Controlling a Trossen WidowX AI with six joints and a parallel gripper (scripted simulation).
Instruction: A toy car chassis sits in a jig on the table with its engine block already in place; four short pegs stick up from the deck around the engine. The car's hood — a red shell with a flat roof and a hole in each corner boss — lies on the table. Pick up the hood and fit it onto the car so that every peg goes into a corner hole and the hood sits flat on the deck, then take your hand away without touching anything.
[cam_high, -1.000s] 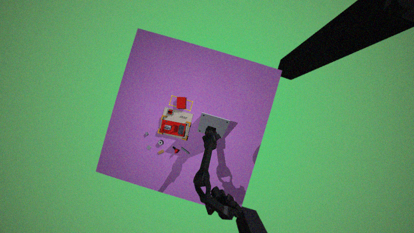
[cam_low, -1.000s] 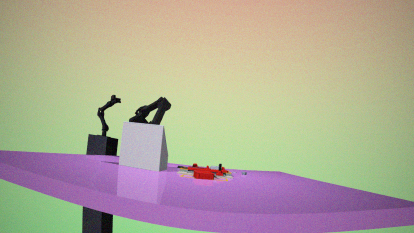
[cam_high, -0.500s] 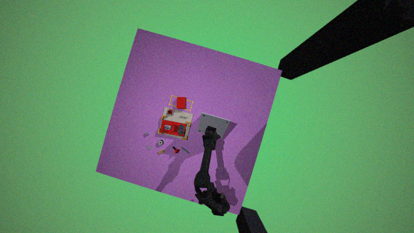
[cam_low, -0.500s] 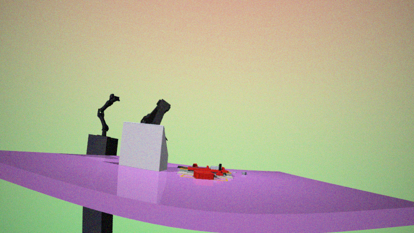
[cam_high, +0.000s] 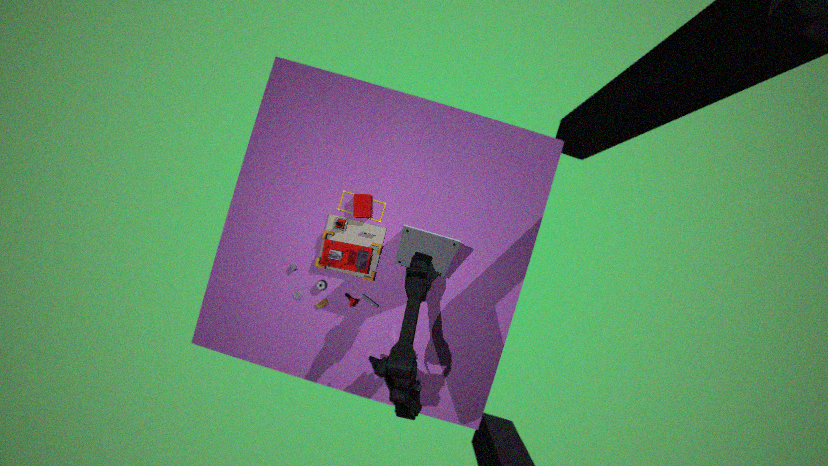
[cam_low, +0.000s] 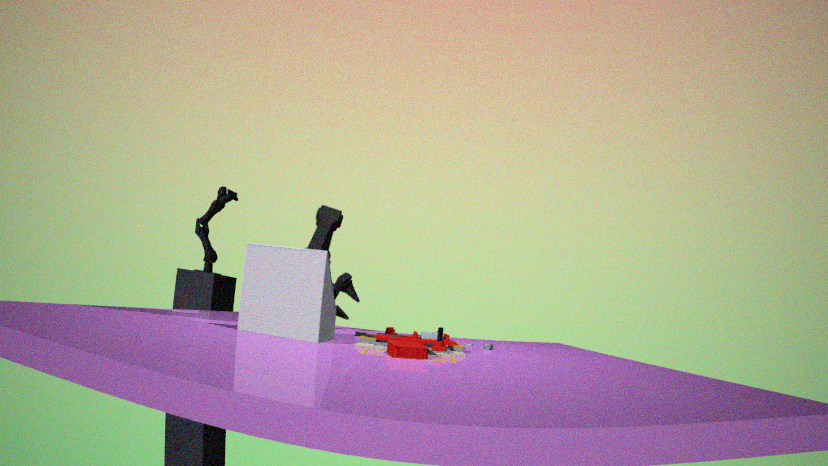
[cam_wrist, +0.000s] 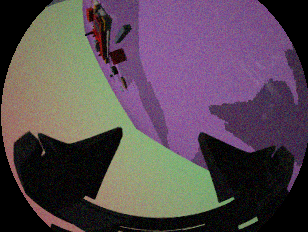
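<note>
The hood is a red shell with its flat roof up, lying within a thin yellow outline on the table. The red chassis sits in the jig, with amber corner pieces around it. A light grey block on its deck looks like the engine block. The pegs are too small to make out. My gripper is open and empty, in the air well away from the hood and the chassis. Its fingertips stand wide apart in the wrist view.
A grey pedestal carries the arm, right of the jig in the top view. A small red part is on the pale board. A wheel, a grey bar and several small parts lie below the jig.
</note>
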